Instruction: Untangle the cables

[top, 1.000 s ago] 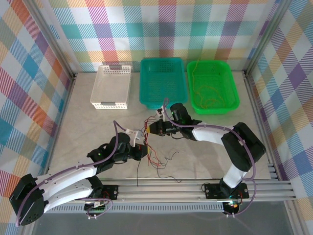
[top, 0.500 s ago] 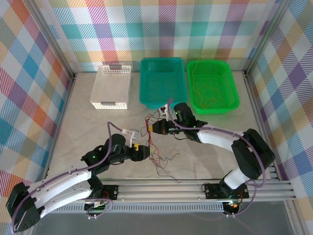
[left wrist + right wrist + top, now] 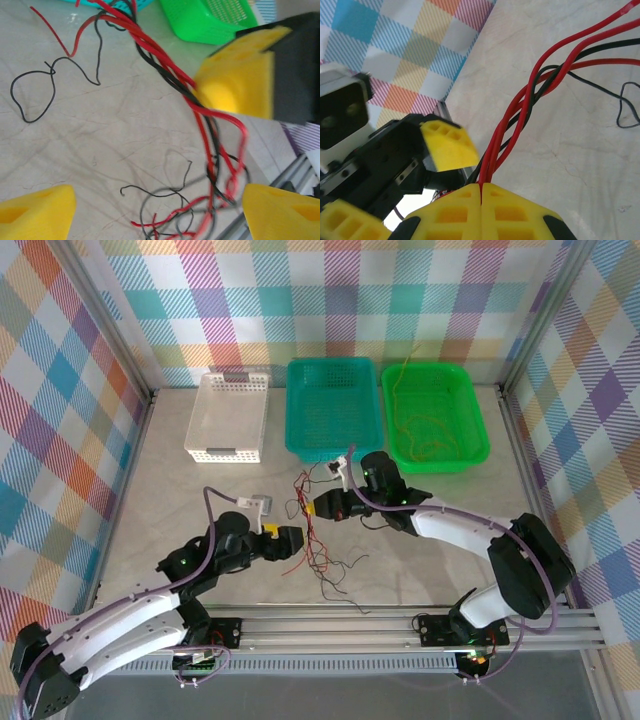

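Observation:
Thin red and black cables (image 3: 320,552) lie tangled on the table between the arms. My right gripper (image 3: 314,508) is shut on a twisted bunch of those red and black strands (image 3: 520,112), which run out from its closed yellow pads (image 3: 455,212). My left gripper (image 3: 288,540) stands open just left of the tangle and holds nothing. In the left wrist view its yellow pads (image 3: 35,210) sit wide apart, with loose cables (image 3: 165,65) on the table between them. Yellow-orange cables (image 3: 425,435) lie in the green basket (image 3: 478,420).
Along the back stand a white basket (image 3: 205,418), a teal basket (image 3: 298,410) and the green one. The right gripper's yellow finger (image 3: 240,85) sits close above the strands in the left wrist view. An aluminium rail (image 3: 380,620) runs along the near edge.
My left gripper has opened, let go of the cables and drawn slightly back. The right gripper stays shut on the bunch and has risen a little.

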